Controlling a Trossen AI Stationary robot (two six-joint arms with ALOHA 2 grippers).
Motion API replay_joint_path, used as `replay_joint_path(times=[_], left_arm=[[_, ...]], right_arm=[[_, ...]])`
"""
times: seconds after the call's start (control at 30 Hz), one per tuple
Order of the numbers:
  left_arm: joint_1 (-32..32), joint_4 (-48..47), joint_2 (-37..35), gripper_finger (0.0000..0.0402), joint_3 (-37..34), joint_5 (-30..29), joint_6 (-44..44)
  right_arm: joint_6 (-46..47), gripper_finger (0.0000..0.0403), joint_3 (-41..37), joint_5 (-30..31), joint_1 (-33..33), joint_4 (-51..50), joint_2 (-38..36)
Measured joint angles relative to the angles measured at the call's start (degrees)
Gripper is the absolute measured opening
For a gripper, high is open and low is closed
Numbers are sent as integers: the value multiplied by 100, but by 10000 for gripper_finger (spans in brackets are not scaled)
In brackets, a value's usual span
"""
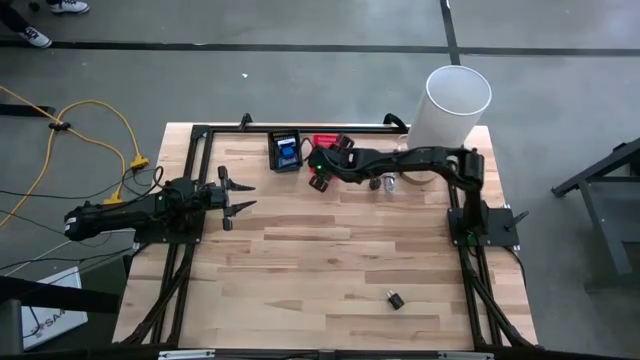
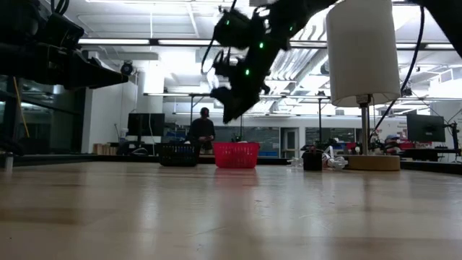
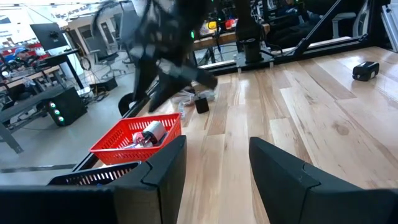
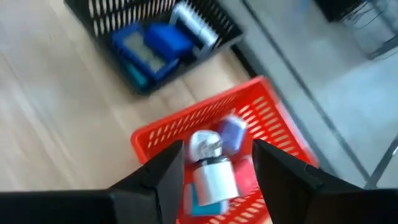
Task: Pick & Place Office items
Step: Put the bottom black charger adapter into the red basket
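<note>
My right gripper (image 4: 217,148) hangs open above the red mesh basket (image 4: 273,118), at the table's far edge (image 1: 322,170). Below the gap between its fingers, a white and silver piece (image 4: 210,168) lies in the basket beside a blue-grey piece (image 4: 233,132); neither finger touches them. The black mesh basket (image 1: 285,151), just left of the red one, holds blue pieces (image 4: 152,46). Small silver and white lumps (image 1: 385,182) lie on the table under my right arm. A black clip (image 1: 395,299) lies near the front edge. My left gripper (image 1: 236,196) waits open at the left, pointing level.
A tall white cylinder (image 1: 452,105) stands on a round wooden base (image 2: 372,162) at the far right. A black frame (image 1: 300,128) runs along the far edge and down both sides. Bare wood (image 1: 330,250) spans the middle. A person (image 2: 202,130) stands in the room beyond.
</note>
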Motion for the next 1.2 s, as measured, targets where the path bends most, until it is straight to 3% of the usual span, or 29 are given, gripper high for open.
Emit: replay_joint_path(times=[0.47, 0.83, 1.2], left_arm=[[-2, -2, -1, 167, 0, 0, 0], [-2, -1, -2, 167, 0, 0, 0], [-1, -1, -2, 167, 0, 0, -1]], right_arm=[[644, 175, -2, 114, 967, -1324, -914], [966, 175, 9, -646, 1687, -1830, -1165], [2160, 175, 5, -1636, 2050, -2688, -1327]])
